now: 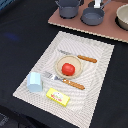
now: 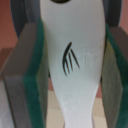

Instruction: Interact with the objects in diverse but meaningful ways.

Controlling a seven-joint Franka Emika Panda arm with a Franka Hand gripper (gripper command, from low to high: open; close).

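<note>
As seen from the wrist, the gripper (image 2: pixel 70 65) is clenched on a white piece (image 2: pixel 72 75) held between green pads (image 2: pixel 37 75). On the placemat (image 1: pixel 100 65), a tomato (image 1: pixel 68 68) is centred on the plate (image 1: pixel 59 64), a cup (image 1: pixel 35 81) at one edge, a packet (image 1: pixel 58 96) near another.

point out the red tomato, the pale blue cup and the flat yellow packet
red tomato (image 1: pixel 68 68), exterior view, top of its skin
pale blue cup (image 1: pixel 35 82), exterior view, its side wall
flat yellow packet (image 1: pixel 58 96), exterior view, its upper face

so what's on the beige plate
A red tomato sits alone on the beige plate. The plate surface beneath the tomato is covered.
</note>
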